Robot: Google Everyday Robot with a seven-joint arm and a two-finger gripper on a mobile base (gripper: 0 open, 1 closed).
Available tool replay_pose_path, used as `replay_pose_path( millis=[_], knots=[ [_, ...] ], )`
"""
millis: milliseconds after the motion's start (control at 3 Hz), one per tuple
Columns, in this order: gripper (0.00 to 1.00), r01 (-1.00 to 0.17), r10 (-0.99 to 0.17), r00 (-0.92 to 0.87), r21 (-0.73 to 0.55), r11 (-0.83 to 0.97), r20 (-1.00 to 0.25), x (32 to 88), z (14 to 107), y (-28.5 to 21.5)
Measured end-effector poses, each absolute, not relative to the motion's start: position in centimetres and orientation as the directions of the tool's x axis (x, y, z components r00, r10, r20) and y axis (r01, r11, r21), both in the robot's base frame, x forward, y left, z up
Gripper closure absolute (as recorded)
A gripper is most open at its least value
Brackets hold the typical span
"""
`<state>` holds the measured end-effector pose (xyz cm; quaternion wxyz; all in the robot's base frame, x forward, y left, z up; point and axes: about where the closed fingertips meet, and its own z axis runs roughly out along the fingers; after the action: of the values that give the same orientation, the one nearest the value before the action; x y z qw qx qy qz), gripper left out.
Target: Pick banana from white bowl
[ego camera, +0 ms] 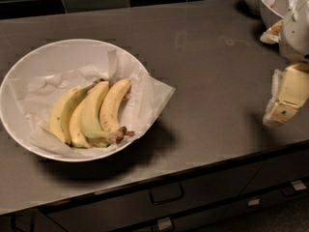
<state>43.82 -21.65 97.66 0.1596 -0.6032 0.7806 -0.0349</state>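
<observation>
Resting in the white bowl (48, 57), the banana (91, 112) appears soft-skinned, heavyish, best gripped across its middle; hand (283, 102) well right, fully open.

1. The gripper (286, 96) hangs at the far right edge, cream-coloured, tilted down and a little to the left.
2. Above it, the rounded white wrist (297, 28) runs out of view on the right.
</observation>
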Motion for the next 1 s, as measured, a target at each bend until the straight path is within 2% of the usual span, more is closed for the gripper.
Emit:
replay_pose_path(
  millis=[667, 1000],
  knots=[
    [0.00, -0.934, -0.956, -0.202, -0.252, 0.253, -0.212, 44.1, 97.8, -20.8],
    [0.00, -0.952, -0.967, -0.118, -0.251, 0.175, -0.224, 45.1, 98.3, -17.7]
  ],
)
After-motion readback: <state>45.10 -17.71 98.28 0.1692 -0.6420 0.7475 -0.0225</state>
